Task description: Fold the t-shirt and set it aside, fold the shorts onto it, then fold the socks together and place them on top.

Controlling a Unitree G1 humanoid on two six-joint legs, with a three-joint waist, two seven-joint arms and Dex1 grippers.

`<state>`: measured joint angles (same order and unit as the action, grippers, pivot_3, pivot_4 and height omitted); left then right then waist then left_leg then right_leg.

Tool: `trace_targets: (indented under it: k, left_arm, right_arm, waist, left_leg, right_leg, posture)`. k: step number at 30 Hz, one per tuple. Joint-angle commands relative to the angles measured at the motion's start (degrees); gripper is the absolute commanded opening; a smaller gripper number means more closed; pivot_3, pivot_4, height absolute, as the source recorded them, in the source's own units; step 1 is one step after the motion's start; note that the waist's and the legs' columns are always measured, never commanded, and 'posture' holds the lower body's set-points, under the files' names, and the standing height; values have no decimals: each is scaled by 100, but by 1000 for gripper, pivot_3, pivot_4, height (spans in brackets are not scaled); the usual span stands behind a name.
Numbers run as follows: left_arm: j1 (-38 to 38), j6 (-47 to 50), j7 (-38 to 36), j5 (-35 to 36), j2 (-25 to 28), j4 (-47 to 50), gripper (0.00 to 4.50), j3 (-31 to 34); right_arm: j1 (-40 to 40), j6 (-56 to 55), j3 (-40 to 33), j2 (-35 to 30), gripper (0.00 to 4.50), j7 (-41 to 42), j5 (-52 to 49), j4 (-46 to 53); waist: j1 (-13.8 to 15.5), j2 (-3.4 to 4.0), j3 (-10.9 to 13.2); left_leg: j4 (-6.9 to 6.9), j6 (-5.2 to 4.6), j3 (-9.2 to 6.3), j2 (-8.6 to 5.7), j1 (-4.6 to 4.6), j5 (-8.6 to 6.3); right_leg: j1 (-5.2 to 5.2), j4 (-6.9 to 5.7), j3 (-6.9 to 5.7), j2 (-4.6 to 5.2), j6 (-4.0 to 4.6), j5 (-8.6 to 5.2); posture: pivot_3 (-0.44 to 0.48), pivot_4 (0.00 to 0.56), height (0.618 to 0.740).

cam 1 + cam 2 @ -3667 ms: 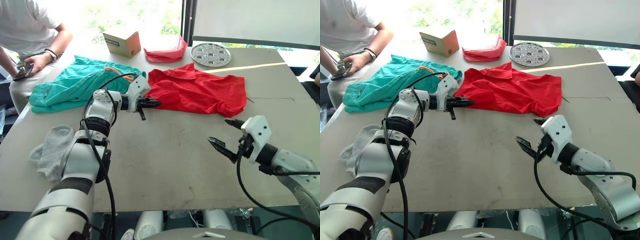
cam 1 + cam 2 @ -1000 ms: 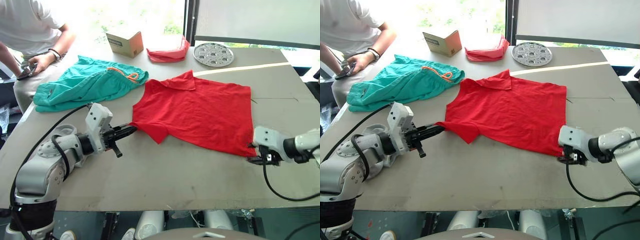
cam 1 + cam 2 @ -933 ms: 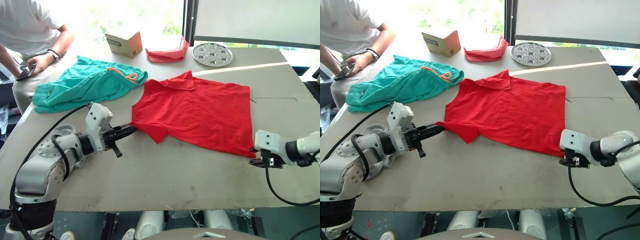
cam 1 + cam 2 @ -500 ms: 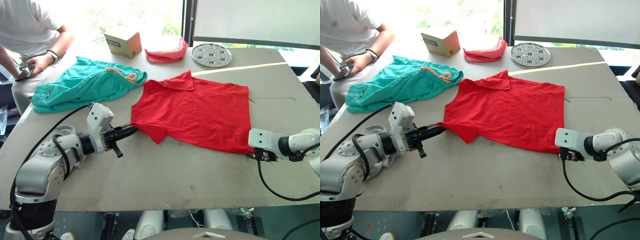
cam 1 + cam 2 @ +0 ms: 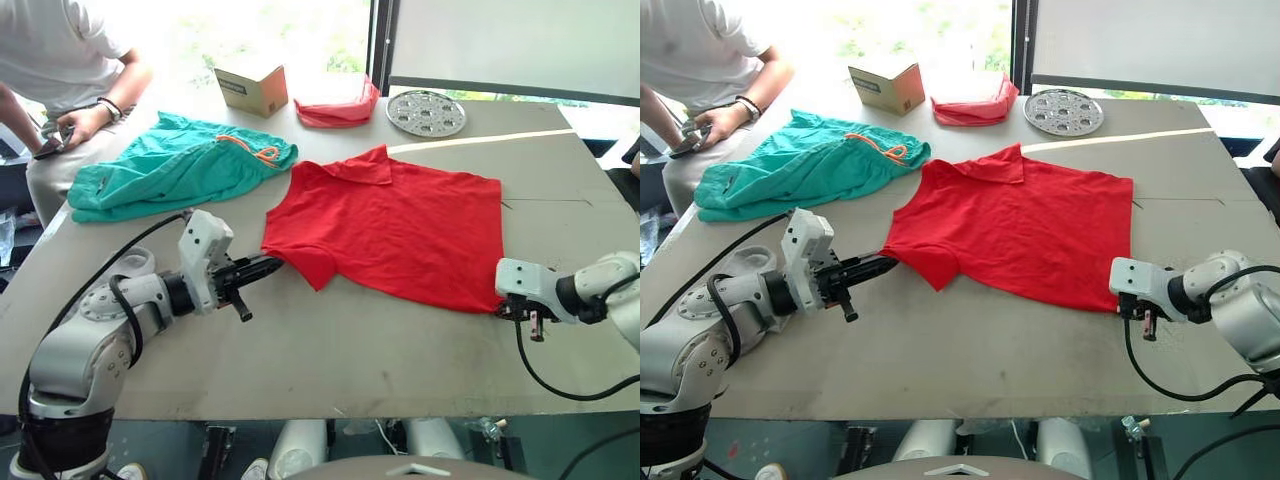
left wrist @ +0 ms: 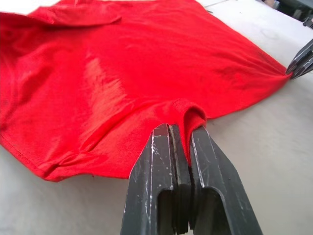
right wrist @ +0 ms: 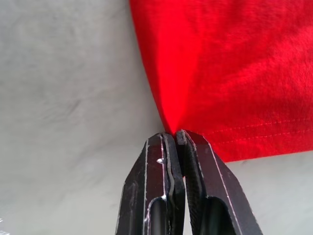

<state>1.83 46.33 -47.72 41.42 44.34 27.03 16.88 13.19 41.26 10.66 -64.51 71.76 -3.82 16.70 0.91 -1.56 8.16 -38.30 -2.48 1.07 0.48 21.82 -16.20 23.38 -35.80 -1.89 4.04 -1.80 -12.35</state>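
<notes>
Left eye view, left to right: the shorts [image 5: 175, 172] are seen bunched at the tabletop's [image 5: 350, 340] far left, right beside the t-shirt. The left gripper [image 5: 262, 270] is clamped on the t-shirt's [image 5: 400, 225] near sleeve; the shirt is spread flat mid-table. The right gripper [image 5: 510, 305] is pinched shut on the hem corner. First step is judged in hand: shirt stretched, not yet folded. Next, both held points would need lifting and carrying across together.

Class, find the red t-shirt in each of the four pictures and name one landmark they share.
Left eye view: t-shirt spread flat mid-table.
Right eye view: mid-table, beside the shorts.
Left wrist view: beyond the left claw, which pinches it.
Right wrist view: beyond the right claw.
Shared landmark: the shirt's pinched edges.
</notes>
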Motion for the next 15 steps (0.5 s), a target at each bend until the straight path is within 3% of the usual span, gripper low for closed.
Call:
trace_targets:
  k: [1,5,8,11,15]
  left_arm:
    - [-373,347,-464,654,430,507,0,430]
    - [-1370,942,-1151,1499,1005,1005,0,1125]
    - [-1608,1267,-1121,2235,1145,1002,0,1660]
    - [-958,1149,-613,2223,1065,591,0,1557]
    - [495,720,173,1275,942,-226,0,653]
  right_arm:
    - [-352,395,-907,-518,89,330,-592,422]
    - [-1399,728,-2101,-986,89,720,-1041,922]
    - [-1779,1071,-2872,-987,89,882,-1481,1171]
    - [-1376,1043,-2806,-876,89,565,-1684,1135]
    - [216,886,-1736,-321,89,-324,-1372,611]
  waist:
    - [-7,10,6]
    - [-18,20,10]
    - [-7,33,17]
    - [1,46,25]
    - [-9,49,34]
  left_leg:
    - [3,1,-1,1,4,0]
    - [12,-10,0,4,3,-9]
    - [8,-9,4,9,-2,-15]
    - [-4,-12,3,8,-10,-15]
    - [-14,-7,0,8,-27,-7]
  right_leg:
    - [5,0,0,1,0,0]
    - [8,2,-1,1,-1,-1]
    - [4,8,-2,0,-3,-3]
    - [0,5,-17,0,-26,-14]
    - [-16,1,-26,-16,-28,-15]
  posture:
    - [0,150,740]
    - [0,150,740]
    - [0,150,740]
    - [0,150,740]
    - [0,150,740]
